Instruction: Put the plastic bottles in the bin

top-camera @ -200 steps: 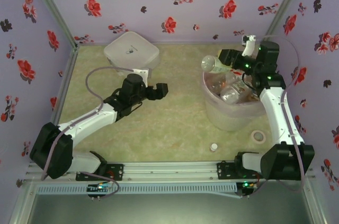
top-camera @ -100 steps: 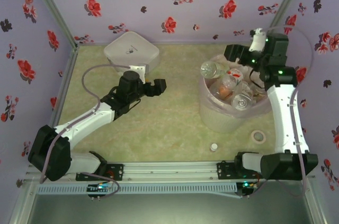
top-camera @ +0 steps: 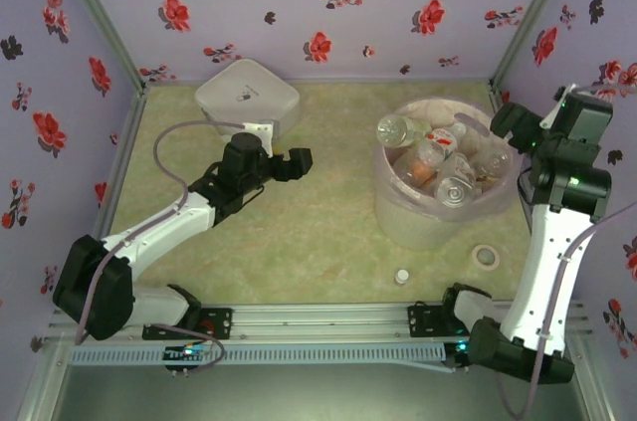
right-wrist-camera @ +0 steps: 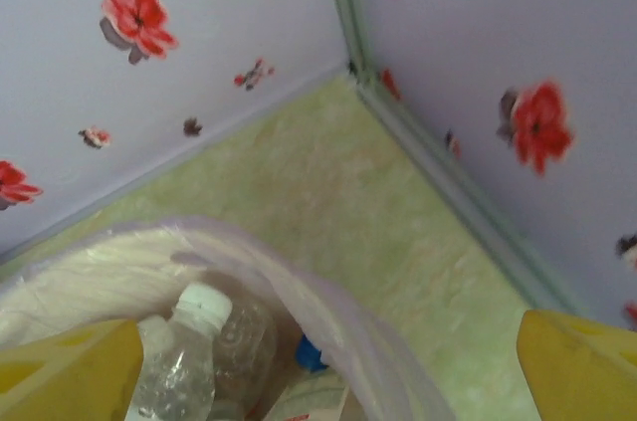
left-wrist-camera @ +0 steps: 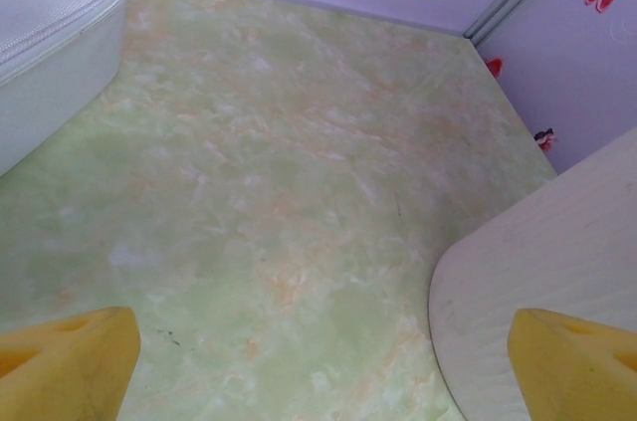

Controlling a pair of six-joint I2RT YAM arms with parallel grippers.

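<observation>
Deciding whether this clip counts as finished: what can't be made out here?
Bottle count: top view, plastic bottles overlap in the bin; lower ones hidden.
Right wrist view: bin contents blurred, cut off by the bottom edge.
Top view: small white object before the bin, too small to identify.

I see the bin (top-camera: pixel 430 226), a round translucent bucket with a pink liner, heaped with plastic bottles (top-camera: pixel 439 168). My right gripper (top-camera: pixel 505 123) hovers just beside its far right rim. My left gripper (top-camera: pixel 296 163) hangs well left of the bin.
</observation>
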